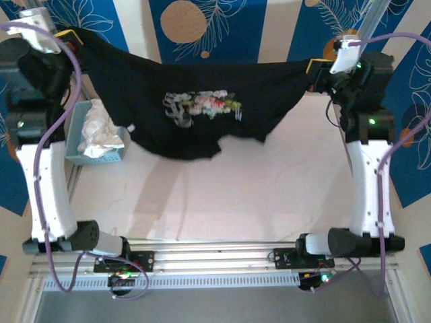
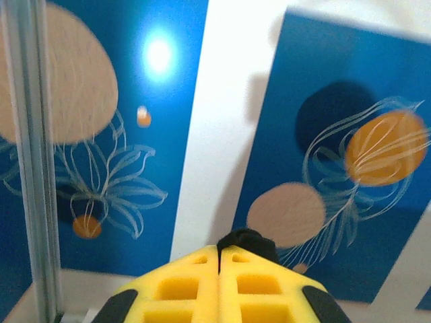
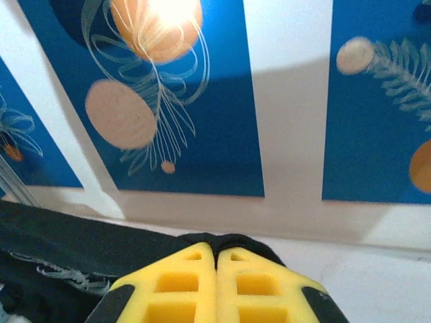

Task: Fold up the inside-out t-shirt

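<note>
Where the left arm reaches up at the far left of the table, the left gripper [image 1: 65, 32] has its yellow jaws pressed fully together on one end of the inside-out t-shirt [image 1: 195, 87]. The left wrist view shows a small knob of black cloth pinched at the tips. Below it, the blue basket [image 1: 74, 134] sits on the table [image 1: 256, 195] with the white cloth garment [image 1: 101, 131] crumpled inside, apart from the work.

The t-shirt hangs in the air between the two arms, stretched along its upper edge and sagging in the middle. A colourful flower print [image 1: 201, 105] faces the overhead camera. At the far right, the right gripper [image 1: 315, 67] is likewise clamped tight on the other end of the cloth. Its wrist view shows black fabric under the closed tips and trailing off to the left.

Assessment of progress: the garment is lifted and spread, but no fold is made. It is not laid flat, so laying it down and every fold remain to be done.

Items not determinable:
- Which part of the shirt each gripper holds, as collar, sleeves and hem cannot be told apart in the dark mass.
- Whether the ragged lower edge touches the table or hangs just clear.
- The basket's left side, which is cut off behind the left arm.
- The right gripper's tips from overhead, which are largely masked by the wrist housing.
</note>
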### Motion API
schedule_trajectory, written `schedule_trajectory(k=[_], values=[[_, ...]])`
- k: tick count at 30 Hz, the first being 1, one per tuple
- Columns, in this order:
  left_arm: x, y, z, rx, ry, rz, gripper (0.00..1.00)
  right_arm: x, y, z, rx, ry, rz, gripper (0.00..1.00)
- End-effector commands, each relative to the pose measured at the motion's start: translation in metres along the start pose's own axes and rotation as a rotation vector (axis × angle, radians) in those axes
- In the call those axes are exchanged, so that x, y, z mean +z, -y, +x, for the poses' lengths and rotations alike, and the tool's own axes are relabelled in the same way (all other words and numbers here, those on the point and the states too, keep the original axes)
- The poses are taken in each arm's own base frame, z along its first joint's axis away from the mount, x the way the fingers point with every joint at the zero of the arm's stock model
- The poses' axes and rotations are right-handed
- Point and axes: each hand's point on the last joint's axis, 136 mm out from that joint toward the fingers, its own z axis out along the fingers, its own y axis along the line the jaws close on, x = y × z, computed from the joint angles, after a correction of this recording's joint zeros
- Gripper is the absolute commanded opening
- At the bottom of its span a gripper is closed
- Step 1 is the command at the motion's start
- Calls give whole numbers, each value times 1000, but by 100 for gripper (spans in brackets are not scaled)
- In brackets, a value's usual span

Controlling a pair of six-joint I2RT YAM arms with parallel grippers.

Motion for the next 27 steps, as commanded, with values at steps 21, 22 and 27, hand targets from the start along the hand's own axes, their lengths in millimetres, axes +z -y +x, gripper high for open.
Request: schedule_trajectory(k=[21, 22, 27], values=[[-74, 29, -101, 69, 347, 82, 0, -145, -29, -79, -217, 312, 128, 0], [-54, 25, -90, 67, 317, 76, 0, -131, -22, -76, -221, 291, 139, 0], [51, 7, -24, 66, 158, 59, 0, -48, 10, -45, -210, 165, 153, 0]])
